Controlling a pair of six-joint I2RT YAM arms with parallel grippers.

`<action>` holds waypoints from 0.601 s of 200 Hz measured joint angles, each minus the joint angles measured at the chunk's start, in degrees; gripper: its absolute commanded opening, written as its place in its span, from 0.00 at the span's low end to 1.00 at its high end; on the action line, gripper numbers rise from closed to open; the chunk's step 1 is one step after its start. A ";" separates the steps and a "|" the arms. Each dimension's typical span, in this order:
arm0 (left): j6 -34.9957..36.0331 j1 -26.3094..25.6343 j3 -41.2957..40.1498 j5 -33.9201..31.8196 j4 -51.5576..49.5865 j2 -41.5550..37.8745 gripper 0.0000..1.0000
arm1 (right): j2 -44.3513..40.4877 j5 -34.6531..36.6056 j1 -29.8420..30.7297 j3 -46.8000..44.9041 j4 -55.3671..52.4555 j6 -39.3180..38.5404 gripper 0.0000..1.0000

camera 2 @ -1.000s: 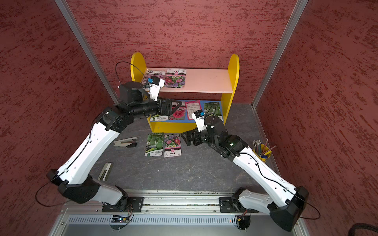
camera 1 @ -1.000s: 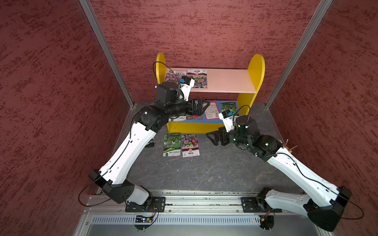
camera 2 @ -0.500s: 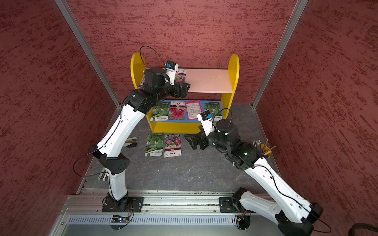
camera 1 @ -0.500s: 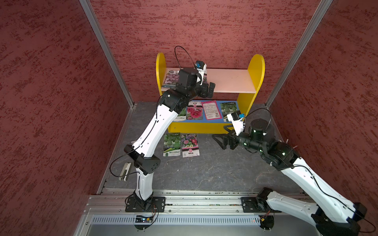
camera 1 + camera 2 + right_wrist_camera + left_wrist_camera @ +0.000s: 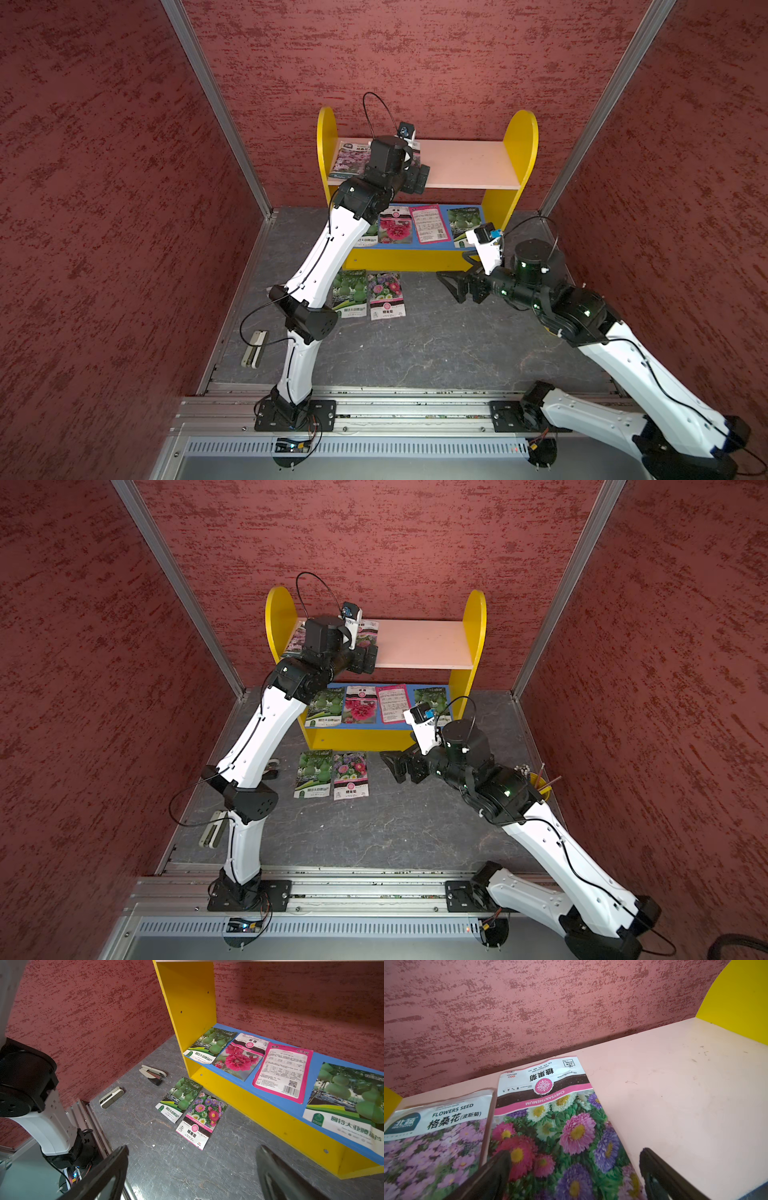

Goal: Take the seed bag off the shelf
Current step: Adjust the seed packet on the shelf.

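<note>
We're reaching our left gripper (image 5: 574, 1156) over the shelf (image 5: 521, 137), which is sitting at 12 o'clock in both top views. Its jaws are standing wide apart, gripping nothing, straddling the near end of the chrysanthemum seed bag (image 5: 560, 1122). That bag is lying flat on the pink upper board (image 5: 675, 1084), toward its 9 o'clock end, with a purple-flower bag (image 5: 436, 1142) just beside it at 9 o'clock. Whether the fingers are touching it, we can't tell. Our right gripper (image 5: 449, 286) is hovering over the gray floor (image 5: 415, 353), jaws spread and empty, at 3 o'clock of the 2 floor bags (image 5: 386, 293).
</note>
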 measured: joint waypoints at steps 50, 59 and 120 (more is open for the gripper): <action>-0.24 0.00 0.11 3.04 -2.14 0.00 1.00 | 0.57 0.79 0.00 0.00 0.02 -0.11 0.98; -0.46 0.00 0.11 3.54 -2.64 0.00 1.00 | 0.57 0.90 0.00 0.00 0.02 -0.11 0.99; -3.23 0.09 0.66 8.48 -4.37 -0.02 1.00 | 0.55 1.33 0.00 0.00 0.04 -0.09 0.98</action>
